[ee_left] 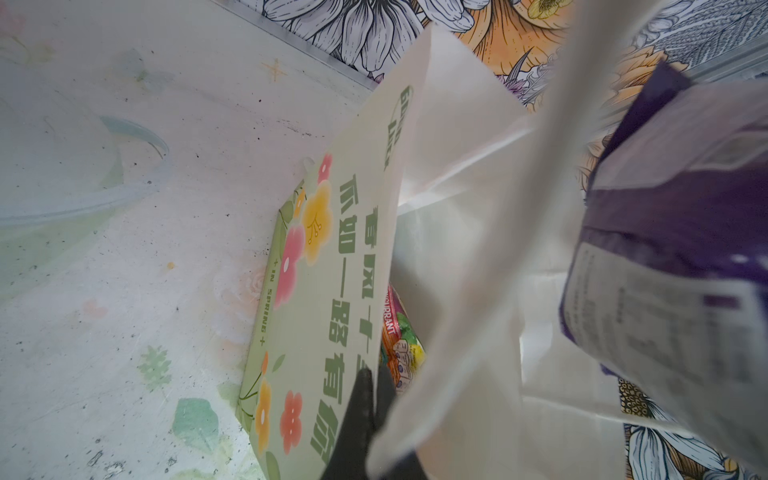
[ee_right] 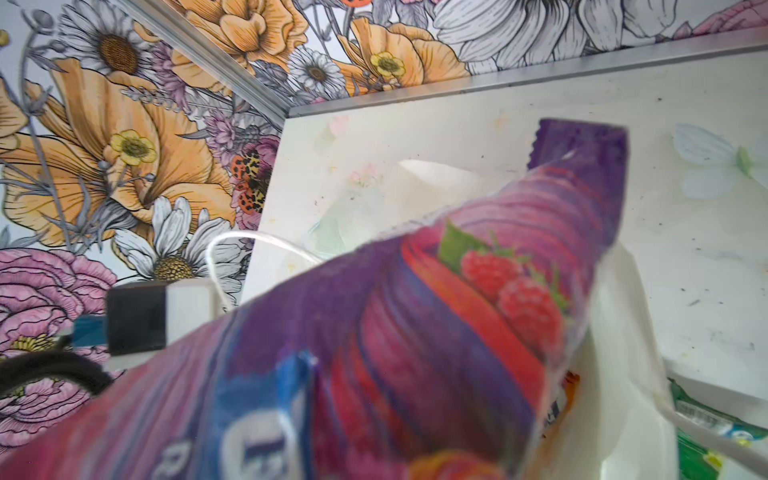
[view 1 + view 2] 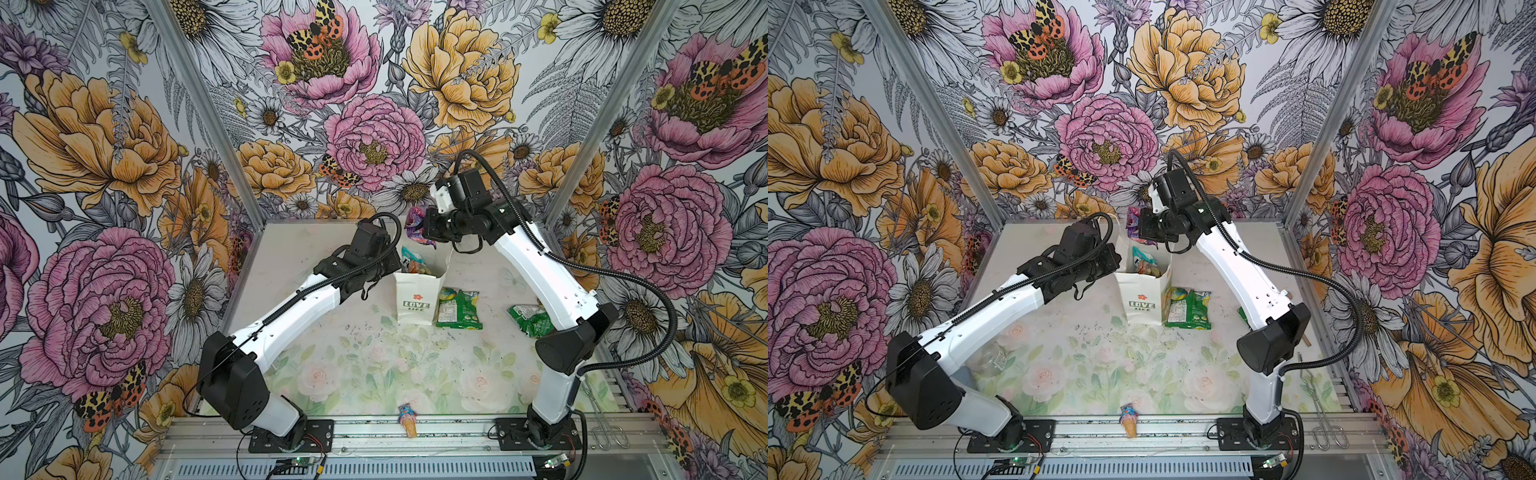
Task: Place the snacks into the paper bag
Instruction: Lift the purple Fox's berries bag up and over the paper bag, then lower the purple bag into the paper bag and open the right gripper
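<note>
— Where's the bag (image 3: 417, 297)?
— Upright on the worktop (image 3: 374, 365). The left end effector (image 1: 376, 386) is pressed together on its left wall, near the rim.
— And the right end effector (image 3: 428, 232)?
— Pinching the purple packet (image 3: 415, 224), which hangs just above the bag's far rim.
— Other snacks?
— A few packets (image 3: 415, 266) show inside the bag. A green packet (image 3: 459, 309) lies just beside its right side, and a second green packet (image 3: 530, 320) lies further right, well apart from it.
</note>
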Robot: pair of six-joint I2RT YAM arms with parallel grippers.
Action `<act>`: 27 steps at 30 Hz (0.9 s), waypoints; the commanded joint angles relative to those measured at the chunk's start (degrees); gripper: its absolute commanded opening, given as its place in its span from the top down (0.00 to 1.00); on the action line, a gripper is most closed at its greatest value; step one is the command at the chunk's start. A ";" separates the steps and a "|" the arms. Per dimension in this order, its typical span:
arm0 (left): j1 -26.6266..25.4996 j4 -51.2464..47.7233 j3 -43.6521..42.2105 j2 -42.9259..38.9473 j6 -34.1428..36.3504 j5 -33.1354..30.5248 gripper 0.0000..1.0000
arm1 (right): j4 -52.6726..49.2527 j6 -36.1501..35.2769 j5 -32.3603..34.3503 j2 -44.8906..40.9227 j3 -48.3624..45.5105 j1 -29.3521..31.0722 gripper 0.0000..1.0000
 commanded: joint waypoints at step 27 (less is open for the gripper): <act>-0.54 -0.48 1.54 -1.76 -0.34 -0.23 1.00 | -4.68 -1.72 7.43 4.71 3.68 1.32 0.75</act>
